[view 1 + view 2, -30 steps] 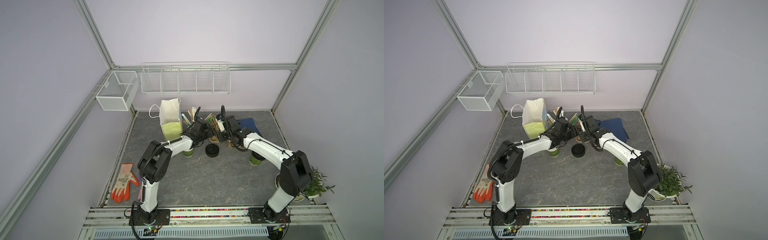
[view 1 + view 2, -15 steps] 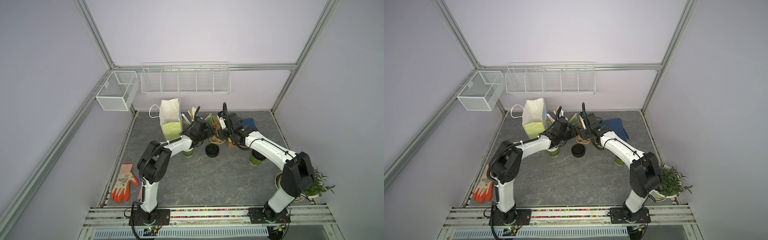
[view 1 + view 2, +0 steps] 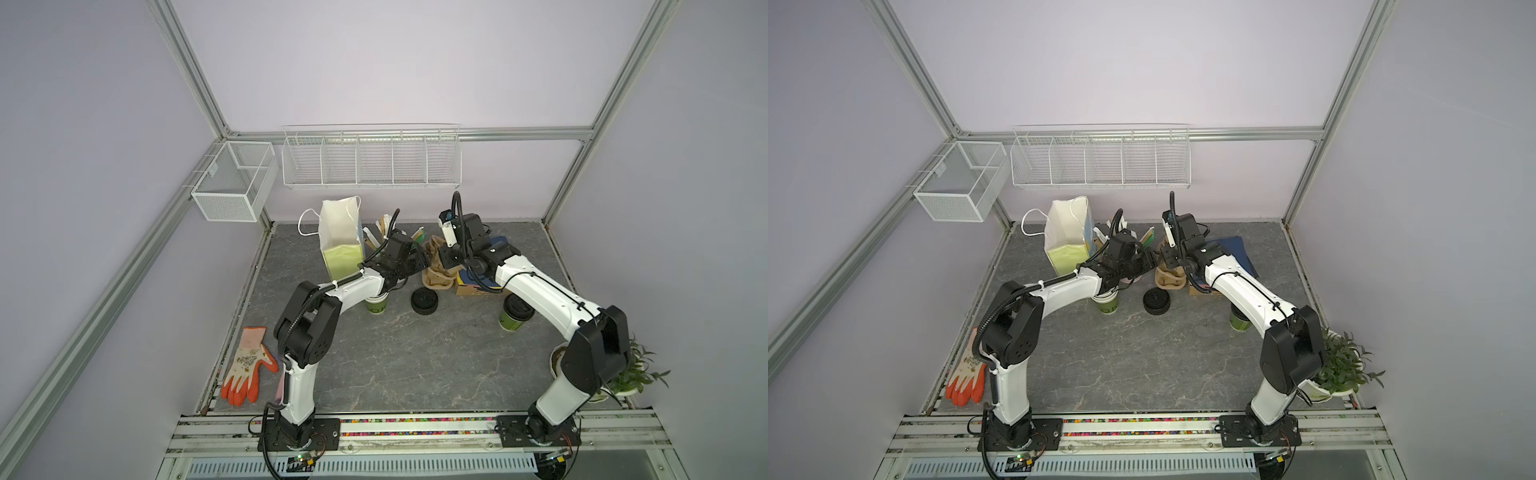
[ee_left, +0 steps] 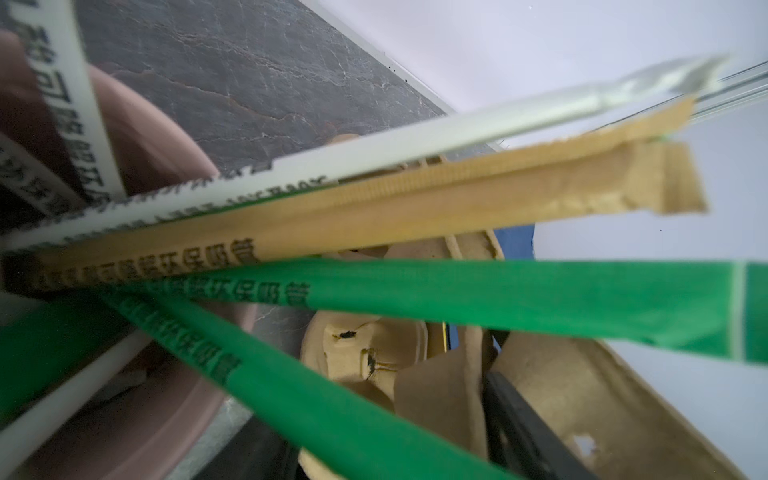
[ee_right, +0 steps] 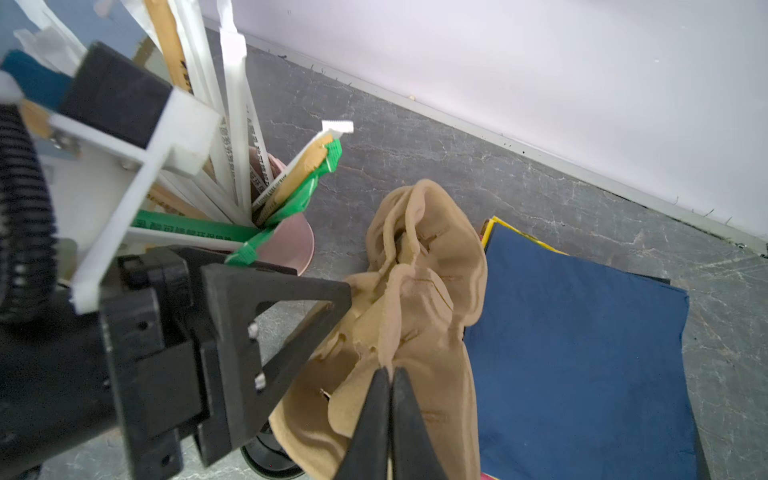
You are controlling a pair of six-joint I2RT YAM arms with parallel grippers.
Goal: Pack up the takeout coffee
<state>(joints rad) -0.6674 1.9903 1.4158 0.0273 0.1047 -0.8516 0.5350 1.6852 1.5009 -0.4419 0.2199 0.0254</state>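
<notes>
Grey tabletop (image 3: pixel 395 357) — right gripper (image 5: pixel 390 374), tips pinching the pulp cup carrier (image 5: pixel 419 266), has risen slightly; left gripper (image 3: pixel 419 262) about two-thirds open — takeout coffee (image 3: pixel 512 321) not yet packed

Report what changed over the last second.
The right gripper, shut on the edge of the carrier, has lifted up and back a little; the carrier seems to rise with it. The left gripper stays beside the carrier. The lidded cup, lids and bag are unchanged.

Soft even light, blurry wrist close-ups
</notes>
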